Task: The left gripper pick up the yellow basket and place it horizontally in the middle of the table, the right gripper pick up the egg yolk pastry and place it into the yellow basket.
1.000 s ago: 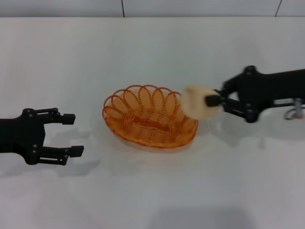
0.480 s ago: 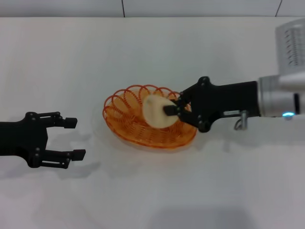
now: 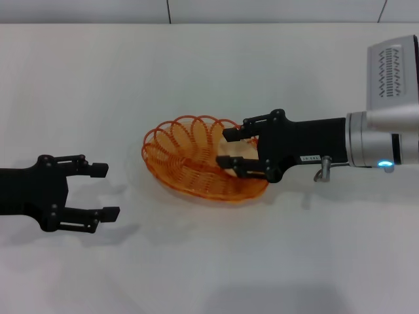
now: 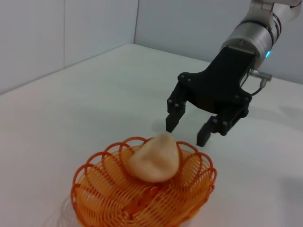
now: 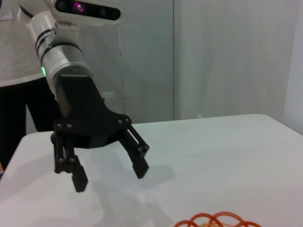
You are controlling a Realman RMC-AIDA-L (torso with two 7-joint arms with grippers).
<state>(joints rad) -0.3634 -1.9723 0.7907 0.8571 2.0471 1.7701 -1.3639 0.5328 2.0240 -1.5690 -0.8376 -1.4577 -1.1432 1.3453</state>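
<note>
The yellow basket lies in the middle of the white table. The egg yolk pastry rests inside the basket at its right end, leaning on the rim; it shows plainly in the left wrist view inside the basket. My right gripper is open over the basket's right end, its fingers on either side of the pastry and off it; in the left wrist view it hangs just beyond the pastry. My left gripper is open and empty, left of the basket, also in the right wrist view.
The right arm's silver-white segment reaches in from the right edge. The table's far edge meets a grey wall. The basket rim just shows in the right wrist view.
My right gripper carried the pastry leftward over the basket, lowered it in and opened. The pastry now lies in the basket. The left gripper has barely moved.
</note>
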